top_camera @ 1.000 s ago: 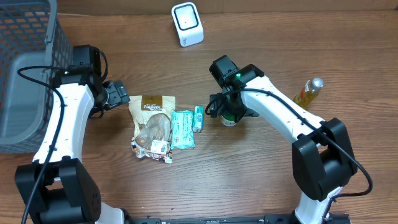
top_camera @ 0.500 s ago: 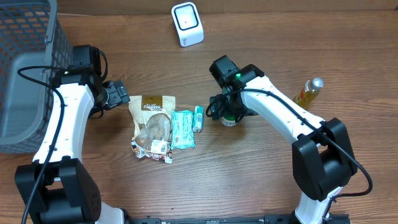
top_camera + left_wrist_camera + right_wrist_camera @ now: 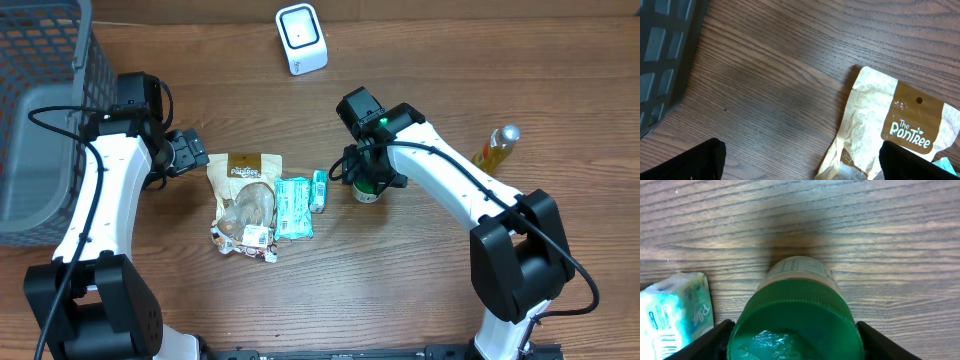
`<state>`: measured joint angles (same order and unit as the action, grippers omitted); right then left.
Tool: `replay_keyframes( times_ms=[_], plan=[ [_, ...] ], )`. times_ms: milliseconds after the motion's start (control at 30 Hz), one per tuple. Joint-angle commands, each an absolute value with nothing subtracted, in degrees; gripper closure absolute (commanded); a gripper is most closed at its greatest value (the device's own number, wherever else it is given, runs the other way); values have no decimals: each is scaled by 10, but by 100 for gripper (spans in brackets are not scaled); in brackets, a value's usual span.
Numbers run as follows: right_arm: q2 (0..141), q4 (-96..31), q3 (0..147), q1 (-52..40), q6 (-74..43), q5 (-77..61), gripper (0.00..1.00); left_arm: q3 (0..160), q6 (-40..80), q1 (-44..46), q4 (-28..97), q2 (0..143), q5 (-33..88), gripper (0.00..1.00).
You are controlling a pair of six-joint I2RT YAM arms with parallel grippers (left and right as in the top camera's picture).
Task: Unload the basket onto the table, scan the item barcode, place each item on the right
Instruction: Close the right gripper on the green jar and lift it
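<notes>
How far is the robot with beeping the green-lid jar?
Nothing looks scanned yet. The right hand has its fingers either side of the green-lidded jar, which stands on the table. Left to do: lift it and show it to the white scanner.

Wooden table (image 3: 400, 290), grey basket (image 3: 40, 60), white scanner (image 3: 301, 38), brown pouch (image 3: 245, 185), teal packets (image 3: 293, 207), green-lidded jar (image 3: 796, 312), perhaps a bottle (image 3: 497, 146)

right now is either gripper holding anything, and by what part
Left gripper is empty. Right gripper: fingers flank the jar lid; whether they grip it cannot be told.
</notes>
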<state>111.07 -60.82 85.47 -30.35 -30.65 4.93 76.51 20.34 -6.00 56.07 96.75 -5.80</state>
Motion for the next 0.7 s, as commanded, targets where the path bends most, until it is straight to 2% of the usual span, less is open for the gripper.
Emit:
replay_keyframes(
  times_ms=[0, 667],
  plan=[
    [1108, -605, 851, -302, -315, 53, 34, 767, 191, -60, 561, 955, -57, 0],
    [1108, -627, 851, -318, -311, 12, 35, 767, 191, -60, 561, 955, -57, 0]
  ],
)
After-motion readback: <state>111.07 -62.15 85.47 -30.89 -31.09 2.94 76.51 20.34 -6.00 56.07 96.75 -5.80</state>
